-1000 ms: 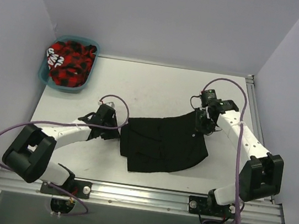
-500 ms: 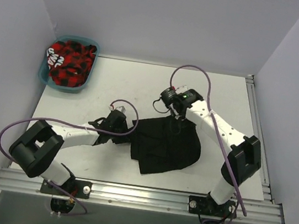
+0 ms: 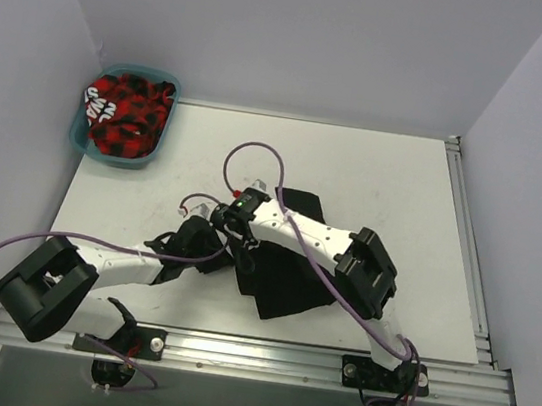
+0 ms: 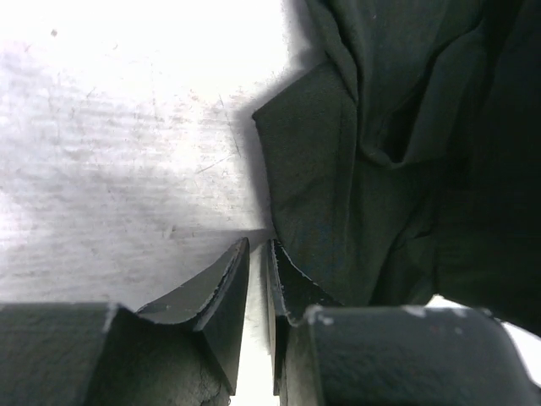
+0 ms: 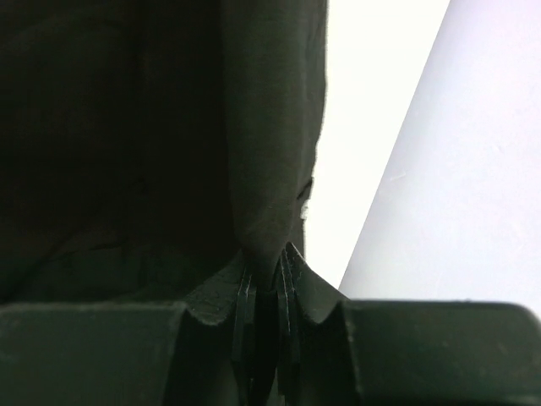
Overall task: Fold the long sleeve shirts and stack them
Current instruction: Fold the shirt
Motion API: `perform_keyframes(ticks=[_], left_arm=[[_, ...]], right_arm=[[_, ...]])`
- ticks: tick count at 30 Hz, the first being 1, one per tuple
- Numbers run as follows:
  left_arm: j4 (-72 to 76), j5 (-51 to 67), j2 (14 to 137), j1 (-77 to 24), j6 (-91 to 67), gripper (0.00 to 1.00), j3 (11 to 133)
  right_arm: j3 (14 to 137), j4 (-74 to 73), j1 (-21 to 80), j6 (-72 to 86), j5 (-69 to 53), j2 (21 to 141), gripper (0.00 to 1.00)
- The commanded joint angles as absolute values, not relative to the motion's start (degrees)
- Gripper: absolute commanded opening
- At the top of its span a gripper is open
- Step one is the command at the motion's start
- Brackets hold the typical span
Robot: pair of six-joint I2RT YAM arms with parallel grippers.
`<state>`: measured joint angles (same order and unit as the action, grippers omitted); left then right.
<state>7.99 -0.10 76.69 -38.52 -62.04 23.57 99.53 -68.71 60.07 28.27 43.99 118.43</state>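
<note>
Black soft cloth shirt [image 3: 280,285] bunched mid surface [image 3: 405,182], top view; right tool [image 3: 237,227] & left tool [image 3: 199,246] at its left edge. Left wrist: we see left tool [image 4: 258,249] ajar, slim empty gap, beside shirt [image 4: 380,152]. Right wrist: right tool [image 5: 269,254] clamps shirt [image 5: 127,127] fold.

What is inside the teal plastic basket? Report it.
The teal plastic basket holds crumpled red-and-black checked cloth with a white patch. The cloth fills it, hiding the basket's floor and anything beneath.
</note>
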Motion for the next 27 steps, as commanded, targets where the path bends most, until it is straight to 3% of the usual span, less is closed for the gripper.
perform_keyframes(ticks=[1, 15, 20, 22, 27], left_arm=[[12.47, -1.58, 75.68, -38.67, -67.4, 0.25, 20.66], [14.68, -6.94, 65.14, -38.85, -74.09, 0.25, 11.08], [12.66, -9.31, 60.04, -38.76, -74.35, 0.32, 9.85], [11.25, -9.84, 58.46, -38.76, -74.53, 0.33, 9.32], [10.37, -9.49, 57.22, -38.67, -74.27, 0.34, 9.14]], right_arm=[[102.3, -73.56, 63.1, 32.78, 46.85, 121.01, 0.04], [91.42, -56.52, 65.13, 34.45, 35.16, 114.79, 0.06], [87.81, -51.87, 63.28, 34.28, 32.44, 110.22, 0.07], [85.62, -48.1, 63.19, 33.31, 29.28, 108.38, 0.12], [82.27, -41.94, 62.93, 34.18, 23.74, 107.23, 0.12]])
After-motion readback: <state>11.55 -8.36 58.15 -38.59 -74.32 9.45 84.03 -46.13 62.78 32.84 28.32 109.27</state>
